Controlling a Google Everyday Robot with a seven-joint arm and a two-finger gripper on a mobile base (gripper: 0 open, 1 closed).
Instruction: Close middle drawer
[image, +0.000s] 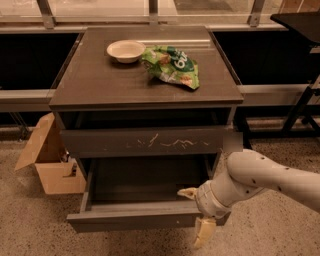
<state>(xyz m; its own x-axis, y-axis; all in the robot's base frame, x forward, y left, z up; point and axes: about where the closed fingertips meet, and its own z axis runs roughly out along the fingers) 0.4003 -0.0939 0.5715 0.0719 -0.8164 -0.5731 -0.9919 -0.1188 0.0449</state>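
Note:
The middle drawer (135, 219) is pulled far out of the dark cabinet (95, 85); its flat front carries one tiny white speck right of centre. My gripper (196, 212) is at the right end of that front, on a white arm coming in from the right. One beige finger (187, 192) is inside the drawer. The other beige finger hangs in front of the drawer. The drawer front stands between them. The drawer's inside looks empty.
The drawer above (145, 141), with white scratches, stands slightly out. A white bowl (126, 50) and a green snack bag (172, 65) lie on the cabinet top. An open cardboard box (50, 160) stands on the floor at the left. A black table (300, 20) is at the far right.

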